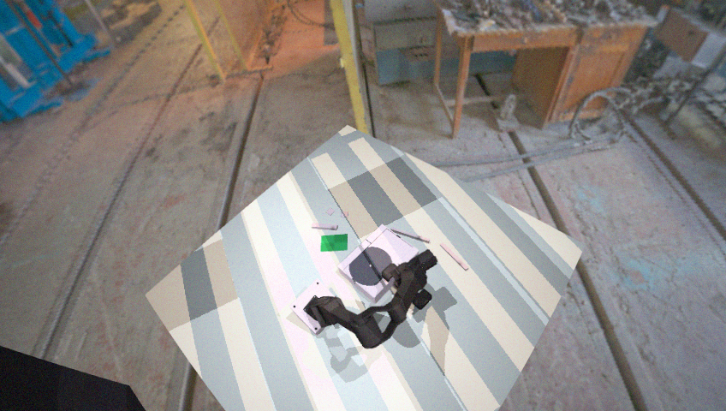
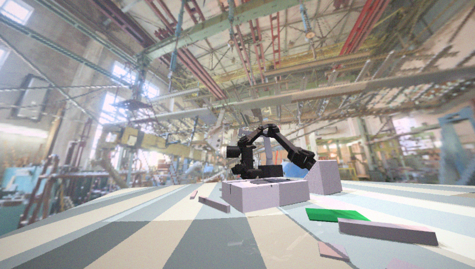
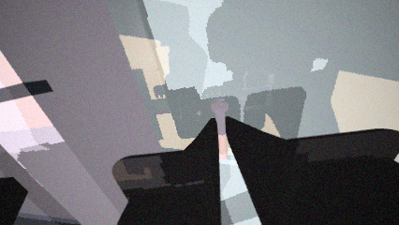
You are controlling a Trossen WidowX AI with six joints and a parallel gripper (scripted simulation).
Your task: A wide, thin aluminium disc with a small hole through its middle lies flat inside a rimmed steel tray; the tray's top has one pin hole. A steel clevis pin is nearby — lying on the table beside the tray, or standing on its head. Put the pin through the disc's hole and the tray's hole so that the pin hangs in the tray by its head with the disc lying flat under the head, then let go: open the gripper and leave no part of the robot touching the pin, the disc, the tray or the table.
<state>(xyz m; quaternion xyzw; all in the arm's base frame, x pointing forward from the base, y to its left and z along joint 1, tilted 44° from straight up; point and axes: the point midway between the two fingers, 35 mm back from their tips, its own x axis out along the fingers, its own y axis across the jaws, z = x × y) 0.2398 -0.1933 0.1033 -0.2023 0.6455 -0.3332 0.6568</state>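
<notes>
Toward the cut-off near corner of the striped desk (image 1: pixel 473 325) (image 2: pixel 133 246) (image 3: pixel 365 98), we list one pale base (image 1: pixel 311 290) (image 2: pixel 328 178), set nearer the left corner than the right and carrying the black arm (image 1: pixel 369 330) (image 2: pixel 283 141). Next, beyond it and to its right, we record one gripper (image 1: pixel 407 285) (image 2: pixel 249 175) (image 3: pixel 219 122), closed on the clevis pin (image 3: pixel 222 128): the head shows above the fingertips, the shank between them, beside the tray wall on the side toward the desk's right corner. Item, one pale rimmed tray (image 1: pixel 402 244) (image 2: pixel 260 196) (image 3: pixel 94 94), well in from every edge; inside it we find one dark disc (image 1: pixel 361 270) (image 2: pixel 276 180), flat, with a small centre hole. Item, one green rectangle (image 1: pixel 333 242) (image 2: pixel 333 214), apart from the tray, toward the left-hand far edge. On the side toward the right corner we count two slim bars, a pale one (image 1: pixel 453 256) (image 2: pixel 194 194) and a darker one (image 1: pixel 411 235) (image 2: pixel 214 204) close by the tray. Beyond the green rectangle we enter a third bar (image 1: pixel 324 226) (image 2: pixel 386 230), then, last toward the far corner, two small pink squares (image 1: pixel 344 214) (image 2: pixel 333 250).
</notes>
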